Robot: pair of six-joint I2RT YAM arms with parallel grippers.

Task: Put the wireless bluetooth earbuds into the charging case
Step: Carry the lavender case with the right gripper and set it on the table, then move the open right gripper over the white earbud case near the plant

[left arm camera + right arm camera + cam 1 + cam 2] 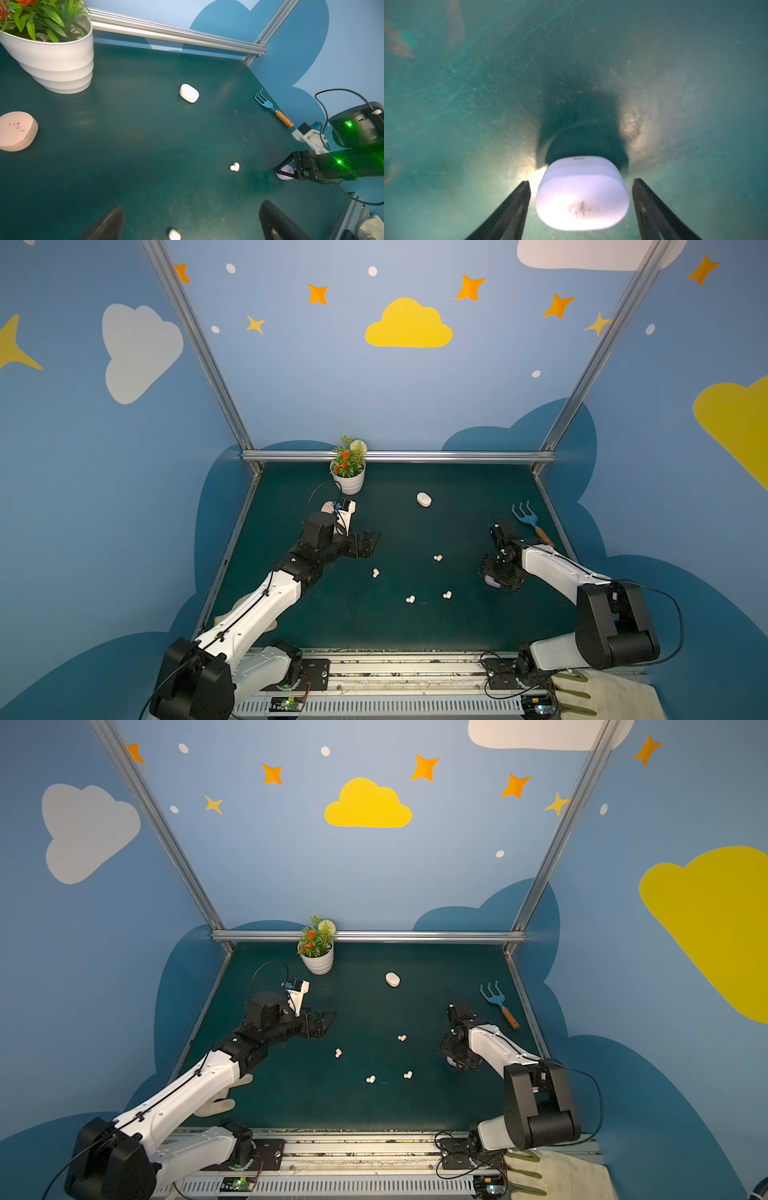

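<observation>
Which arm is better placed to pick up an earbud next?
Left, I'd say. The left jaws stand open with an earbud lying between them in the wrist view. The right jaws are open around the lilac case.

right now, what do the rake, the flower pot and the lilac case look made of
Rake: thin pale-blue head, probably painted metal; orange-brown handle with slight sheen, seemingly varnished wood.
Flower pot: matte white, ribbed; ceramic or plastic, cannot tell.
Lilac case: smooth rounded shell with soft gloss and a faint seam line, likely moulded plastic; dark scuffs on it.
</observation>
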